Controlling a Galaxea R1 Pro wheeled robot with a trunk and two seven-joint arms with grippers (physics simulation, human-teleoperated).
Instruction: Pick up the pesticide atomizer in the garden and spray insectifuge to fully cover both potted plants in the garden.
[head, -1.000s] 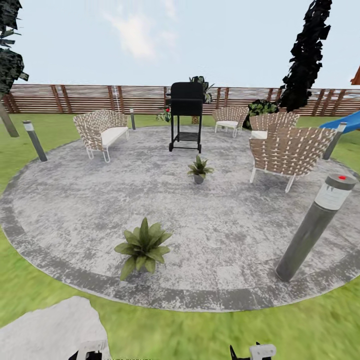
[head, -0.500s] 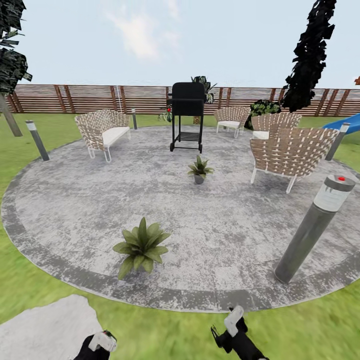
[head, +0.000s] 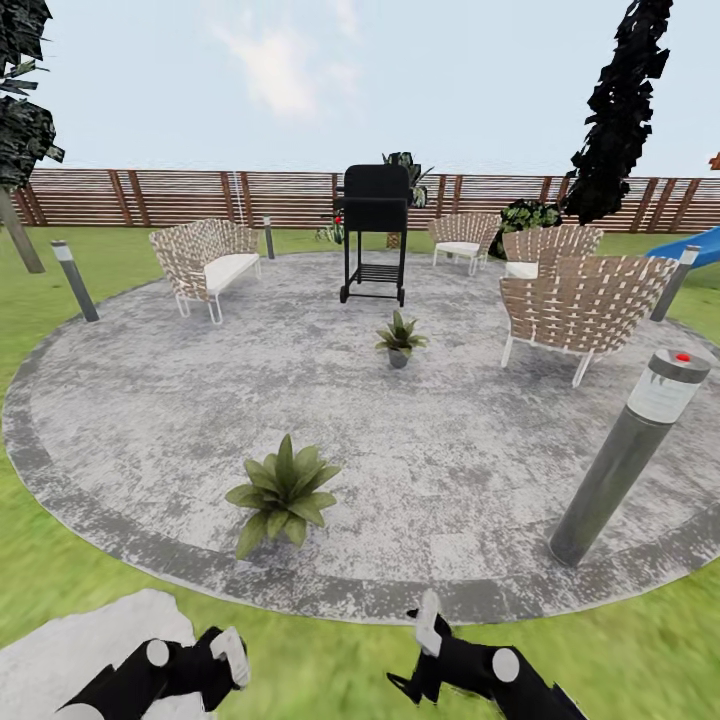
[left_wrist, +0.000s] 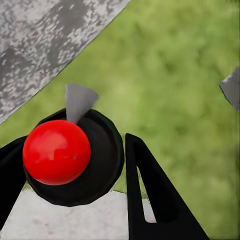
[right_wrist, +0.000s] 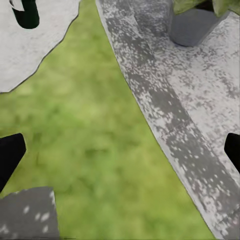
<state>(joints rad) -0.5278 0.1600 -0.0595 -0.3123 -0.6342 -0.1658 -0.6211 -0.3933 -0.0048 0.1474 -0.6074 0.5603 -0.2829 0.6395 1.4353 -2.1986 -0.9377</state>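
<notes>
Got the right jaws spread wide over grass. Looks like a red-capped black round thing (left_wrist: 70, 157), maybe the pesticide atomizer, between the left jaws above the pale flat stepping stone (head: 90, 640) at lower left. Can't tell if gripped. Could tip it with an off-centre pinch. Still need to reach the nearer leafy green potted plant (head: 285, 495) and the farther potted plant (head: 400, 338), mid-frame.

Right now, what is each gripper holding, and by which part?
Right gripper: nothing, jaws wide open. Left gripper: a red-topped black round thing lies between its fingers; a grip cannot be told.
</notes>
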